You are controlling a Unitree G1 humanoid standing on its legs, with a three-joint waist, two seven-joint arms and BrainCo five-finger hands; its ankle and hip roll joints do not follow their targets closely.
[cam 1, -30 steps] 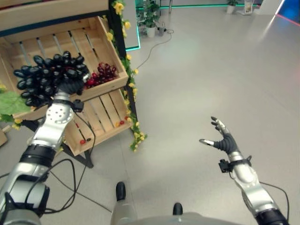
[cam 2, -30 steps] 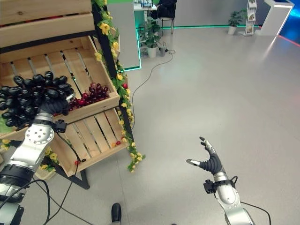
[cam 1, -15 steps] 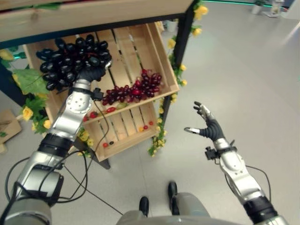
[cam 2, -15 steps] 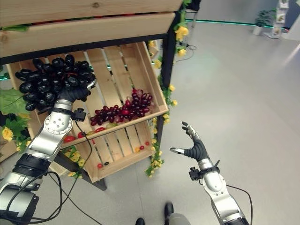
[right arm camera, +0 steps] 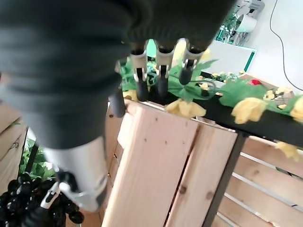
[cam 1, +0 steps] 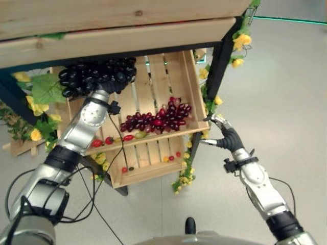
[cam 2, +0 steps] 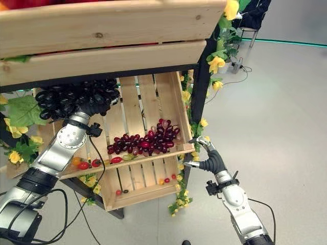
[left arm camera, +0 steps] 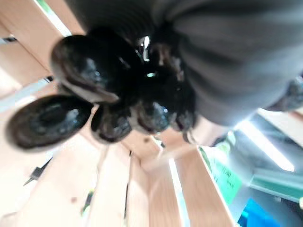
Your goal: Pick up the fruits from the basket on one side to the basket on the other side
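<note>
we see the left hand (cam 1: 113, 84) gripping the black grape bunch (cam 1: 94, 74) above the wooden crate (cam 1: 196, 109), red grapes (cam 1: 156, 117) inside, right hand (cam 1: 226, 138) open at its corner; transfer looks midway, release pending.

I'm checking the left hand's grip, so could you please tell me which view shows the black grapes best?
The left eye view: the whole bunch of black grapes shows above the left hand, over the crate. The right eye view shows the same. The left wrist view shows a few grapes close up; the right wrist view shows some in a corner.
</note>
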